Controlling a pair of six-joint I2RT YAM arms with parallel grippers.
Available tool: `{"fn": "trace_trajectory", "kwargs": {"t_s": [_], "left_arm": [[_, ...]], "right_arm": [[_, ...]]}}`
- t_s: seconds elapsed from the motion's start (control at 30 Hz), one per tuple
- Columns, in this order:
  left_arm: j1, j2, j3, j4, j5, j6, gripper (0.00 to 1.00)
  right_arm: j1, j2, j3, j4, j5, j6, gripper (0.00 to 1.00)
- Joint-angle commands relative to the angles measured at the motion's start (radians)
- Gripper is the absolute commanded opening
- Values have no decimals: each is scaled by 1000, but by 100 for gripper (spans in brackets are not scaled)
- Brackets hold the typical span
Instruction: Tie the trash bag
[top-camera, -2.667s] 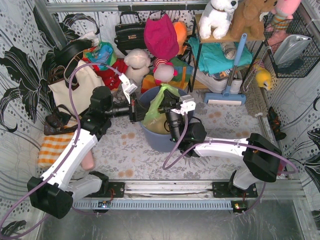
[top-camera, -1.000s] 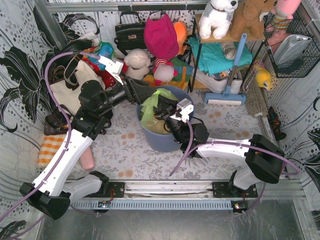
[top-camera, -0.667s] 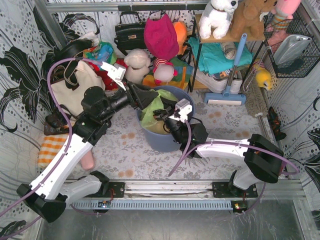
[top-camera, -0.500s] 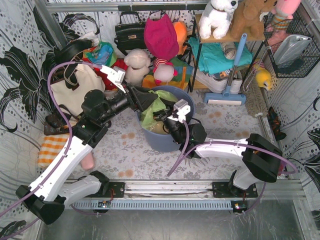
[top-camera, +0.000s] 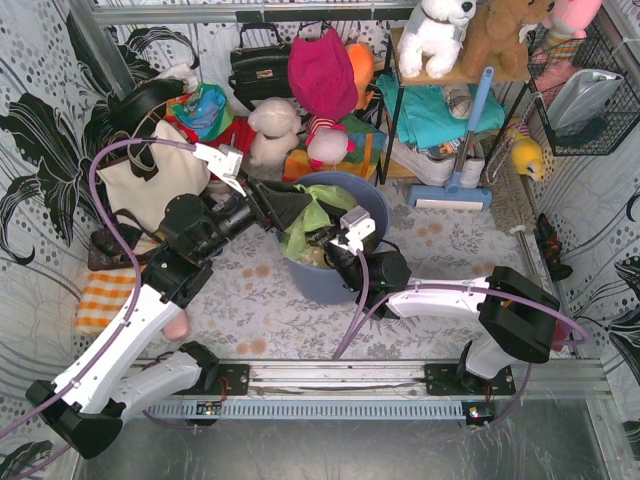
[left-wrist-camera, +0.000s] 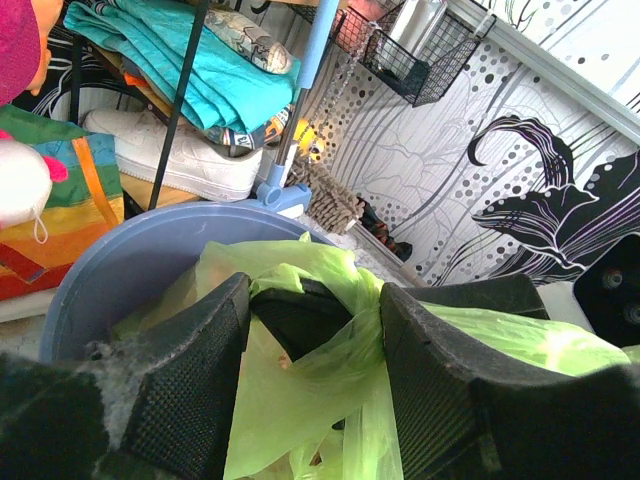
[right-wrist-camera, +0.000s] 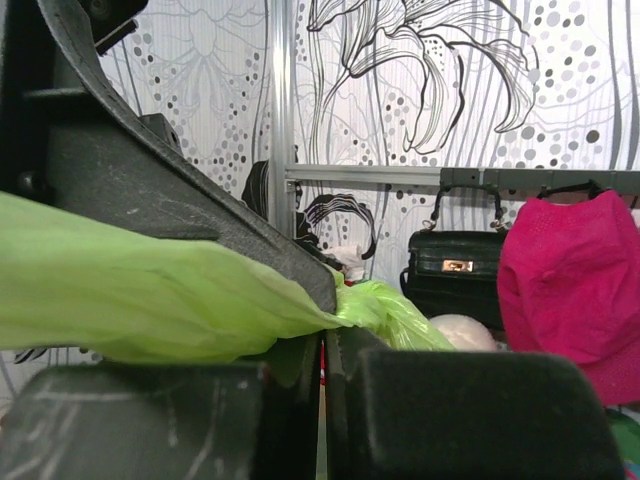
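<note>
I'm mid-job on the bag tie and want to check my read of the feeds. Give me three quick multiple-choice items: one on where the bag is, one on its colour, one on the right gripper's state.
1. Where does the trash bag sit?
A) on the shelf
B) in the blue-grey bin
C) on the checked cloth

2. What colour is the bag?
A) black
B) white
C) light green

3. The right gripper is:
A) shut on the bag
B) open, clear of it
C) out of view

Answers:
1 B, the top view shows it inside the bin's rim.
2 C, green plastic shows in every view.
3 A, the right wrist view shows plastic pinched in its shut jaws.
</note>
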Motion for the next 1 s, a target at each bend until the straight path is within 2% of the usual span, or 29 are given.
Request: {"fn": "trace_trajectory", "kwargs": {"t_s": [0.0,0.4,0.63,0.97], "left_arm": [[-35,-17,1,-100,95,-7,61],[-35,-28,9,-145,137,13,56],[-34,-107,60,-262,-78,71,49],[-34,-105,128,-224,-173,77,47]], "right_arm": [[-22,3,20,154,67,-86,0],[-23,-13,18,162,46,-135,0],[-23,-3,37,162,-14,-155,0],[-23,1,51,166,-31,-180,0]]}}
